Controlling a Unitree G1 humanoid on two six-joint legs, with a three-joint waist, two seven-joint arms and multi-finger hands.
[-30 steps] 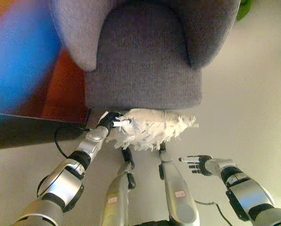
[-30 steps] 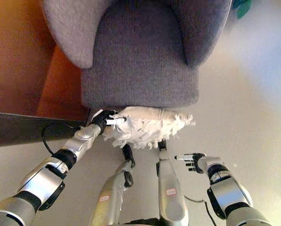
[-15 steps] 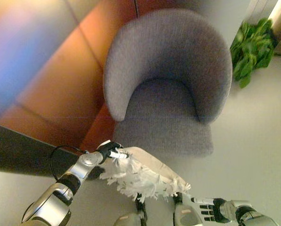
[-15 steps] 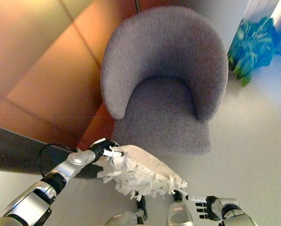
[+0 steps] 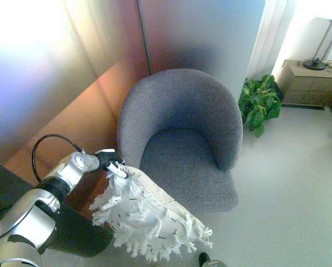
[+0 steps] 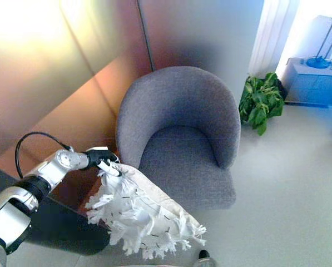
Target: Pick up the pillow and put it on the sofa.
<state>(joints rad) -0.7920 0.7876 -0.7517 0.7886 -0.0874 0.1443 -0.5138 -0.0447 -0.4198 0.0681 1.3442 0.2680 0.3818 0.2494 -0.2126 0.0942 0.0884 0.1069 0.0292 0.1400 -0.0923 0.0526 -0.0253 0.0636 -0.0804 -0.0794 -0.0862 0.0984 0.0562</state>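
A white fringed pillow (image 5: 146, 217) hangs from my left hand (image 5: 109, 162), which is shut on its upper corner. The pillow is off the floor, just in front of and to the left of the grey round-backed sofa chair (image 5: 179, 144). The pillow also shows in the right eye view (image 6: 135, 214), as do the hand (image 6: 102, 159) and the chair (image 6: 179, 142). The chair's seat is bare. My right hand shows in neither view.
A dark low table (image 5: 71, 233) lies at the lower left under my left arm. A green potted plant (image 5: 258, 103) stands right of the chair, with a low cabinet (image 5: 310, 83) and a lamp behind it. A wood-toned wall (image 5: 54, 94) runs behind.
The camera has tilted up, so the whole chair and the room beyond show. My left hand has lifted the pillow higher. My right hand has dropped out of view.
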